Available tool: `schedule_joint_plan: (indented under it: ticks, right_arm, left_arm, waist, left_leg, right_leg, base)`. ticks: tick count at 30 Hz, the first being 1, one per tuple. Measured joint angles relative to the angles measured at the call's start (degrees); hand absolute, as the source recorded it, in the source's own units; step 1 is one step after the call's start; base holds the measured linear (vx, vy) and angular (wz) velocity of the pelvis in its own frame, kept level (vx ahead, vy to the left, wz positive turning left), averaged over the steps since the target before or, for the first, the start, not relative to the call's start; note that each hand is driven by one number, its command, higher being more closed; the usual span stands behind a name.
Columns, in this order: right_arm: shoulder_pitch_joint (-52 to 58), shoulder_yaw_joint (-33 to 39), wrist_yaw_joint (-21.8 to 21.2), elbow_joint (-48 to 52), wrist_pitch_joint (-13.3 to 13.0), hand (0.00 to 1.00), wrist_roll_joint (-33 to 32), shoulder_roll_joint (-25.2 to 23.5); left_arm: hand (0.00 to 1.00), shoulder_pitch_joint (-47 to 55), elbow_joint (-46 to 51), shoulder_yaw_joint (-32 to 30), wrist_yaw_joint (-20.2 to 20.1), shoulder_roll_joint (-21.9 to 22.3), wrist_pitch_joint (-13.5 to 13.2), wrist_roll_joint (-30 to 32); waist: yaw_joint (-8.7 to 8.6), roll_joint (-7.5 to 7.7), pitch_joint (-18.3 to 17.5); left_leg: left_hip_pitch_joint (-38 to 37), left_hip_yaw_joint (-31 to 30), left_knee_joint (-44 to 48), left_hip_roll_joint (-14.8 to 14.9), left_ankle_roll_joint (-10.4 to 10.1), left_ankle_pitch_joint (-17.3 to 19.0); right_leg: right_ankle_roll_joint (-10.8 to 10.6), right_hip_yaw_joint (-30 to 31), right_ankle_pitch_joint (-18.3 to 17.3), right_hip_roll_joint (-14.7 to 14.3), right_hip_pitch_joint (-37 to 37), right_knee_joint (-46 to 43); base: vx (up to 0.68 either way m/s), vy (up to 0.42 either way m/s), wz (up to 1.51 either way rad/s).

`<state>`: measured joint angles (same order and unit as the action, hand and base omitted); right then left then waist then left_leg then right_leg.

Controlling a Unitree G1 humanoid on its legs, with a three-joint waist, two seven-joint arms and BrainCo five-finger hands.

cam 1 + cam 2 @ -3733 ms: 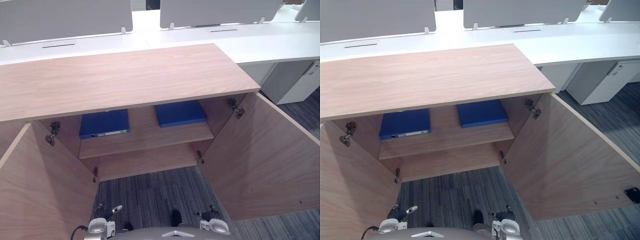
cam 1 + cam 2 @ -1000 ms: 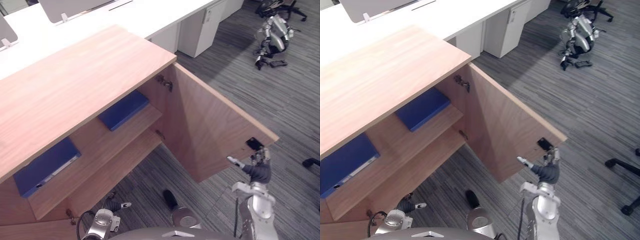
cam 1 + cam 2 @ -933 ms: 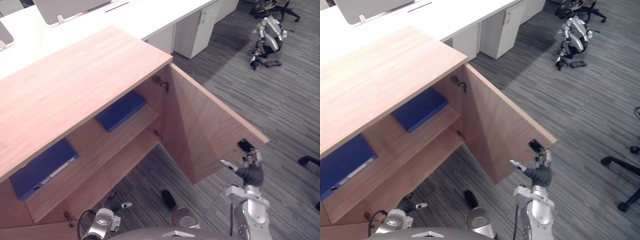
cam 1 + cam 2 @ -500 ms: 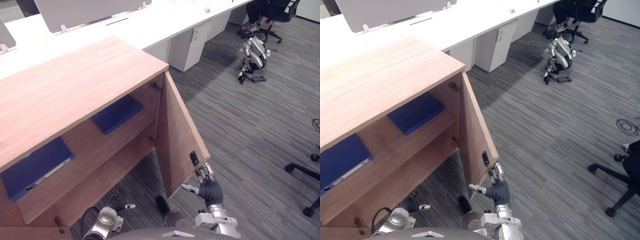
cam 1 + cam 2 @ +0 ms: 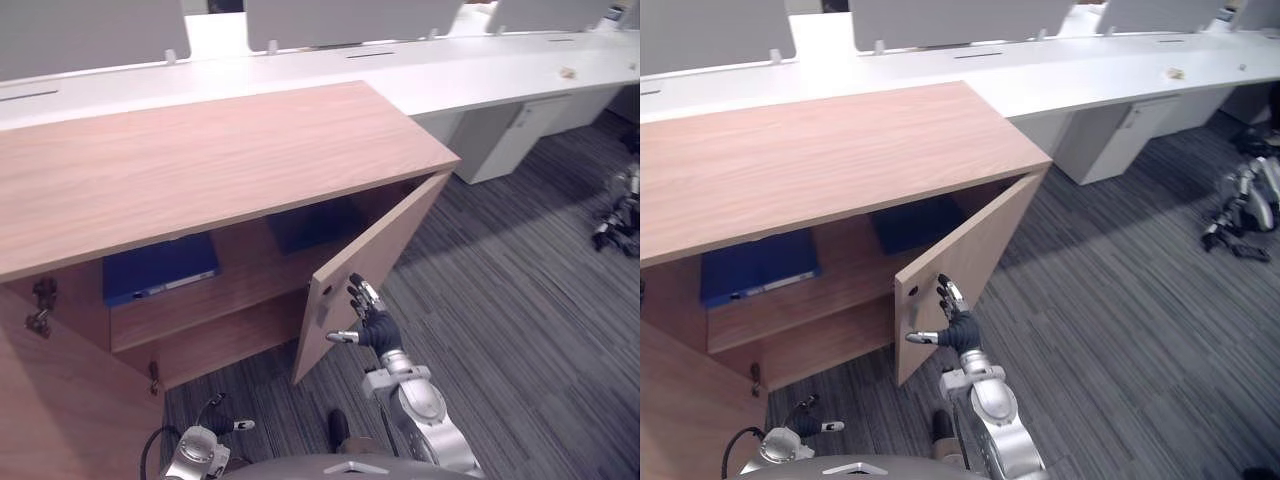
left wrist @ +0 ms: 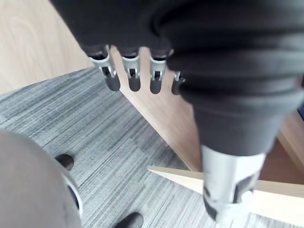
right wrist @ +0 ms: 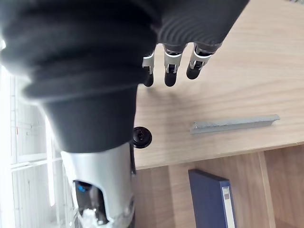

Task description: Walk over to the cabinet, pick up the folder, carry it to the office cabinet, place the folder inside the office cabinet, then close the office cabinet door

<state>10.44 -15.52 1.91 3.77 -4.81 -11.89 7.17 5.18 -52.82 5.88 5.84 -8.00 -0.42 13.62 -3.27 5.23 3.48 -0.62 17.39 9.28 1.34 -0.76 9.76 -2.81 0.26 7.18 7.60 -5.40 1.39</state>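
Right door (image 5: 372, 258) swung from wide open to half-shut | right hand (image 5: 372, 322), lower centre, fingers straight against its outer face | left door (image 5: 60, 400) not yet closed.

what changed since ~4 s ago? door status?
The right door has swung from wide open to roughly half shut. The right hand rose from low by the body to the door's outer face, fingers straight; nothing was gripped. Unchanged: the left door stays open, both blue folders lie on the shelf, and the left hand hangs low and open.
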Motion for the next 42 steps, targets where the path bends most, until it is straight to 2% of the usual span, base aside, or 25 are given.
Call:
schedule_joint_plan:
  ticks: [2,4,9,13,18,27,35,42]
  right_arm:
    - [-2.45,1.75,0.02,-3.18,0.03,0.0,-0.15,0.43]
    - [-5.49,4.72,0.48,-7.06,0.02,0.0,-0.18,0.77]
    - [-11.05,9.68,2.77,-14.49,-0.06,0.0,-0.51,2.64]
    - [-15.1,11.37,4.58,-21.4,-0.02,0.0,-0.17,3.48]
    - [-18.23,11.94,4.93,-27.5,0.0,0.0,0.75,4.74]
    - [-17.29,13.38,4.95,-32.47,0.06,0.0,2.33,3.94]
    - [-8.13,16.36,4.91,-32.65,0.06,0.0,5.06,-1.35]
    - [-4.5,17.96,4.8,-44.64,1.23,0.0,10.1,-3.49]
  left_arm:
    - [0.0,0.26,-0.01,-1.3,0.02,0.05,-0.01,0.0]
    - [0.0,0.33,0.03,-2.42,0.15,-0.04,-0.04,-0.26]
    - [0.0,0.5,0.46,-3.76,0.39,-0.08,-0.2,-1.24]
    - [0.0,0.69,0.47,-4.53,0.53,-0.01,-0.22,-2.27]
    - [0.0,0.88,0.41,-5.33,1.26,0.02,-0.23,-3.59]
    - [0.0,1.32,0.31,-5.75,1.51,0.07,-0.27,-4.58]
    - [0.0,1.32,0.29,-5.88,1.78,0.45,-0.23,-4.97]
    - [0.0,1.02,-0.24,-5.93,2.13,1.56,-0.24,-4.98]
  waist:
    - [0.11,-0.12,0.06]
    - [0.98,-0.32,0.09]
    - [2.17,-1.35,0.53]
    - [2.88,-2.25,0.79]
    - [3.4,-2.37,0.89]
    - [3.59,-2.37,0.91]
    - [3.22,-2.36,0.88]
    - [2.29,-2.17,0.67]
  left_leg:
    - [0.45,-1.73,-0.49,-0.13,0.16,-0.46]
    - [0.65,-3.8,-0.52,-0.24,0.04,-0.69]
    - [1.66,-7.44,-0.72,-0.31,-0.03,-1.56]
    - [1.56,-9.54,-2.51,-0.5,-0.17,-3.14]
    - [1.53,-11.54,-4.9,-0.6,-0.55,-5.45]
    - [-0.42,-13.09,-10.88,-0.73,-0.97,-9.4]
    - [-1.52,-14.35,-12.77,-0.88,-0.93,-10.09]
    - [-2.6,-14.03,-13.45,-0.89,-0.91,-10.07]
  right_leg:
    - [-0.45,-1.6,-0.07,0.19,0.71,0.42]
    - [-1.4,-3.94,0.02,0.32,1.63,1.17]
    - [-1.56,-7.5,-0.06,0.36,2.79,2.0]
    - [-1.56,-9.42,-0.06,0.42,3.45,2.39]
    - [-1.66,-11.28,-0.2,0.43,3.49,2.42]
    - [-2.53,-12.69,-1.29,0.47,3.51,2.19]
    - [-2.91,-13.96,-1.29,0.48,4.53,2.39]
    - [-2.99,-13.66,-1.35,0.41,5.34,2.66]
  base:
    - [0.05,-0.029,0.48]
    - [0.06,-0.035,0.49]
    - [0.03,-0.035,0.38]
    - [-0.02,-0.032,0.26]
    - [-0.07,-0.051,0.22]
    - [-0.05,-0.028,0.11]
    - [0.03,-0.003,0.08]
    - [-0.01,-0.003,-0.01]
